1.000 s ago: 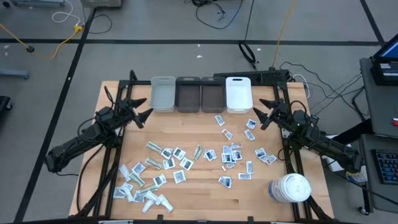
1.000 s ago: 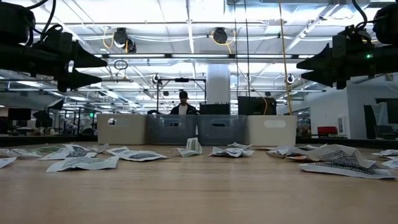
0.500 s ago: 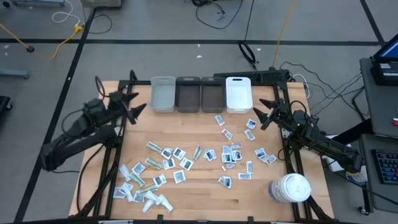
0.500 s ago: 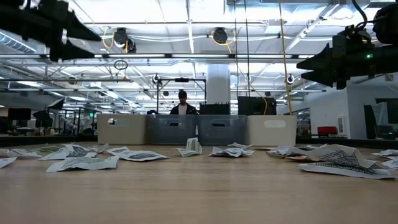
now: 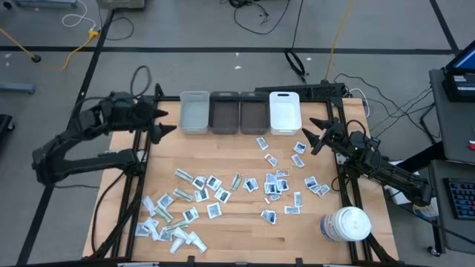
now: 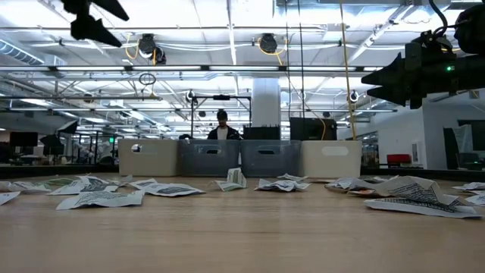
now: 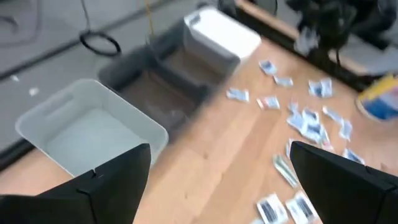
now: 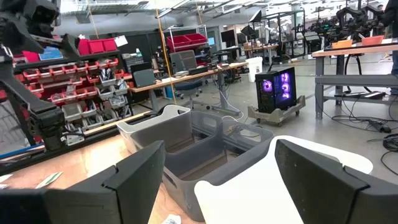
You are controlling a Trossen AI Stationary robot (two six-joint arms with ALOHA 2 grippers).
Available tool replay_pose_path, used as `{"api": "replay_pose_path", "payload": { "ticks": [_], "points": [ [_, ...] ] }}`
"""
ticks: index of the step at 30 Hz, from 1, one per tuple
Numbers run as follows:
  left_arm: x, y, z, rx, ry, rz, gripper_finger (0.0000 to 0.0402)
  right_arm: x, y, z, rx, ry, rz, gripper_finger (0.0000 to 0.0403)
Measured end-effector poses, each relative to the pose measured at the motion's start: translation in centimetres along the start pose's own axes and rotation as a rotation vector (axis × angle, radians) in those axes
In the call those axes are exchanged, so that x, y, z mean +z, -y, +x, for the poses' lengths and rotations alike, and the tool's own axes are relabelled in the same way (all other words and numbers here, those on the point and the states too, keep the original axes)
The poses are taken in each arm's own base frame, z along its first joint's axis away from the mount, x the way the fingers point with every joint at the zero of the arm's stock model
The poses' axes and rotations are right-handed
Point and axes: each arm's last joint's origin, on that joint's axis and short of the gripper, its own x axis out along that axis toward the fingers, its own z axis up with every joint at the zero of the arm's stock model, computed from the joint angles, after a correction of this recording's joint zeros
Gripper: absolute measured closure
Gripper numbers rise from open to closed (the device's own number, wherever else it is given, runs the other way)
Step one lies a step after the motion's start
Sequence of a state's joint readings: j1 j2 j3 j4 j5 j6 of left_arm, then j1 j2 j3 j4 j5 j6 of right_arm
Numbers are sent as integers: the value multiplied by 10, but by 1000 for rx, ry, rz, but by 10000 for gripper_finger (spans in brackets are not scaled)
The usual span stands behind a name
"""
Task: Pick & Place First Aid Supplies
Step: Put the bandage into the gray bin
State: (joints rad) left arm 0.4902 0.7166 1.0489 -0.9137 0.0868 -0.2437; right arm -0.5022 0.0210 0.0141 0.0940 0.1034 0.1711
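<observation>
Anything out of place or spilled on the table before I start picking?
The sachets lie scattered loose over the table, some crumpled, none in the four bins. A white jar sits at the right front corner. Both grippers, left and right, hang open and empty.

Right gripper (image 8: 217, 180) fingers spread wide, nothing between; row of bins (image 8: 205, 149) just beyond, nearest one white (image 8: 273, 180); desks, red shelf bins far behind.

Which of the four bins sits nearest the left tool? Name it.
The pale grey bin at the left end of the row; the left tool hangs open just beside it, while the white bin stands farthest away.
</observation>
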Motion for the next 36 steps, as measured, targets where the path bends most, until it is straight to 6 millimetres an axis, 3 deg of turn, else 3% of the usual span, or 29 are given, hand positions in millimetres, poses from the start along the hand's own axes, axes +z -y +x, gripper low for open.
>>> {"api": "replay_pose_path", "payload": {
  "ticks": [6,14,24,36],
  "points": [
    [25,16,2,-21,-196,50,9,0,0,0,0,0,0,105],
    [39,32,6,-46,-378,151,9,0,0,0,0,0,0,105],
    [42,52,23,-129,-571,290,9,0,0,0,0,0,0,105],
    [29,67,46,-153,-809,454,9,0,0,0,0,0,0,105]
  ]
}}
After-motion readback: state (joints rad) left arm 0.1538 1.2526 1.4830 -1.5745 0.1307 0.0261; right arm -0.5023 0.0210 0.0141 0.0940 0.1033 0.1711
